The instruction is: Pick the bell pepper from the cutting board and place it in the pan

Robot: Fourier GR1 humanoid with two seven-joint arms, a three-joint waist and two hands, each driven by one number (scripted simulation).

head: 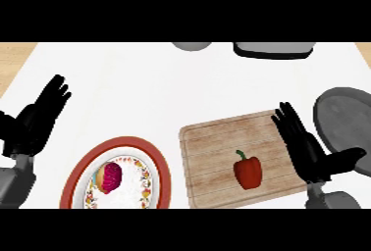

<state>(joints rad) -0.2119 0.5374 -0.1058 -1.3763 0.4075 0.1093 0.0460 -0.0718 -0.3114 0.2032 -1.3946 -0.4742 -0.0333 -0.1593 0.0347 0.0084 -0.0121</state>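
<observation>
A red bell pepper (248,172) with a green stem lies on the wooden cutting board (214,147), towards its near right part. My right hand (308,147) hovers open at the board's right edge, fingers straight and pointing away, just right of the pepper and not touching it. A grey pan (340,117) sits right of the board, partly hidden by that hand. My left hand (38,117) rests open at the far left, fingers up.
A red-rimmed plate (145,147) with a patterned inner plate and a purple food item sits left of the board. A grey object (192,46) and a dark-edged grey object (274,49) stand at the counter's far edge.
</observation>
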